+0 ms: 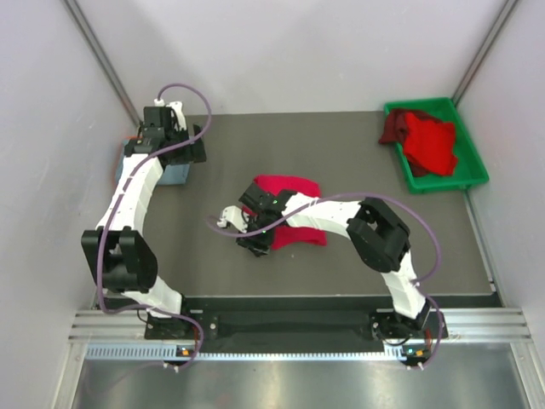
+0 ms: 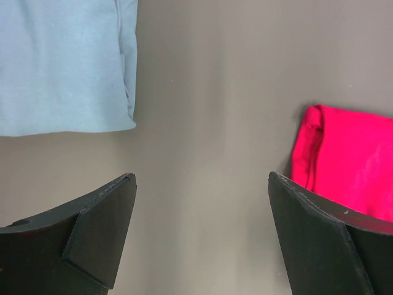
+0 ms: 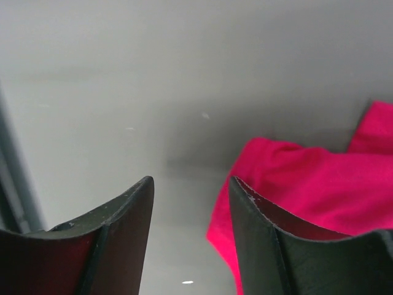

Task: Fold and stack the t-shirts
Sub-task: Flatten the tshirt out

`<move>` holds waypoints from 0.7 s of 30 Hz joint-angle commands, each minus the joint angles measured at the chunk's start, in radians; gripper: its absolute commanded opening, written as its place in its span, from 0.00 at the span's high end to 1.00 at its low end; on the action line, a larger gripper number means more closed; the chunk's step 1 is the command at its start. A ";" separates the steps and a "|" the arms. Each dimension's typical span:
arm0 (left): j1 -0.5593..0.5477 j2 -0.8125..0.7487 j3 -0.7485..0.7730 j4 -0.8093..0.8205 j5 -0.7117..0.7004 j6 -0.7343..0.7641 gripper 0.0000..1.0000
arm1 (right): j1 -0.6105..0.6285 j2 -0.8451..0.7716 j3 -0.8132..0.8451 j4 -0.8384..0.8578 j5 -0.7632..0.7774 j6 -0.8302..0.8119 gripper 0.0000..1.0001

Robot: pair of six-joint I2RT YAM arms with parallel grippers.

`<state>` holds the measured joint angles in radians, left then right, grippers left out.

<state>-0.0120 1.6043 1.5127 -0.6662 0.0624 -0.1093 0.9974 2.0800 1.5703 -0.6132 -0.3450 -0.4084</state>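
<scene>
Red t-shirt (image 3: 307, 178) lies just beside the right pincer (image 3: 191, 184), ungripped.

white links (image 1: 136, 192), black joints (image 1: 119, 260), purple cables (image 1: 180, 84), black left end effector (image 2: 201, 178).

Mid-table t-shirt (image 1: 289, 189): plain bright red, reading pinkish red in both wrist views

Folded t-shirt (image 2: 61, 61) at the left: plain muted grey-blue

Plastic bin (image 1: 449, 181): solid green; inside it, a bright red t-shirt (image 1: 430, 145) and a darker maroon t-shirt (image 1: 394, 128)

Table top (image 1: 341, 153): matt dark grey-brown, unpatterned

Left arm (image 1: 136, 192) and right arm (image 1: 328, 215): white links, black joints; cables (image 1: 184, 84) purple

Left fingers (image 2: 98, 233) and right fingers (image 3: 270, 246): black, one right finger tinged red on its inner face
</scene>
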 commanded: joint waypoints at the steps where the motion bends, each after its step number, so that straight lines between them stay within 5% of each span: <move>1: 0.004 -0.078 -0.035 0.028 -0.003 -0.004 0.07 | 0.004 0.014 0.003 0.079 0.109 0.000 0.48; 6: 0.004 -0.122 -0.077 0.031 -0.003 -0.006 0.07 | 0.004 0.051 0.016 0.093 0.158 0.000 0.56; 11: 0.004 -0.144 -0.108 0.036 -0.004 -0.006 0.07 | 0.004 0.048 0.019 0.101 0.210 -0.004 1.00; 21: 0.047 -0.129 -0.089 0.066 -0.053 0.008 0.07 | -0.069 -0.247 -0.004 0.023 0.342 -0.089 1.00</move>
<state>0.0257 1.4990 1.4021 -0.6518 0.0315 -0.1081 0.9741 2.0140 1.5299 -0.5713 -0.0608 -0.4545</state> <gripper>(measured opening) 0.930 0.008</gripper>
